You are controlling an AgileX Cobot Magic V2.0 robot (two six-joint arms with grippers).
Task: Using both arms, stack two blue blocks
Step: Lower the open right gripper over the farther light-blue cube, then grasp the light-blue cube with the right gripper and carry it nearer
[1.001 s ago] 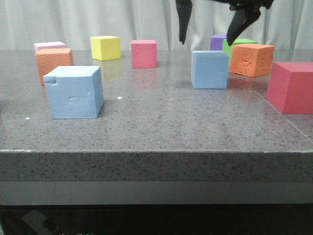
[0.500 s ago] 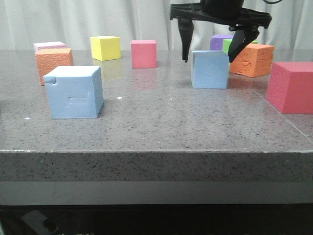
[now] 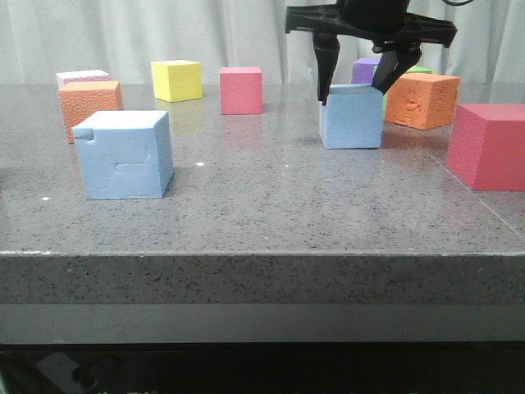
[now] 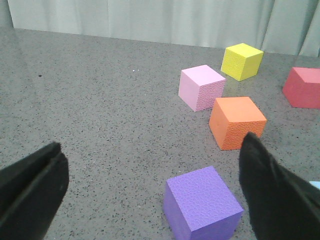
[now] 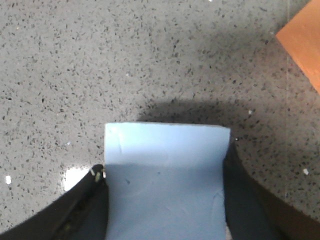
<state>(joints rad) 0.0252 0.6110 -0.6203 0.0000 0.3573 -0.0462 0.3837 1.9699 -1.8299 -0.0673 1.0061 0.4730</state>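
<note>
The plain-faced blue block (image 3: 353, 116) stands on the table right of centre. My right gripper (image 3: 351, 95) has come down over it from above. In the right wrist view its fingers (image 5: 90, 200) press both side faces of that block (image 5: 165, 175), which rests on the tabletop. The notched, dented blue block (image 3: 123, 154) stands alone at the front left. My left gripper (image 4: 153, 142) shows only in the left wrist view. It is wide open and empty above the table, with a purple cube (image 4: 202, 205) below and between its fingers.
At the back left stand an orange cube (image 3: 90, 103), a lilac cube (image 3: 82, 76), a yellow cube (image 3: 177, 80) and a red cube (image 3: 242, 89). Close behind the right gripper are a purple cube (image 3: 367, 70), a green cube (image 3: 402, 72) and an orange cube (image 3: 422, 100). A large red cube (image 3: 490, 146) stands at the right edge.
My right gripper came down over the plain blue block and its fingers closed in from wide apart onto the block's sides. The notched block has not moved.
</note>
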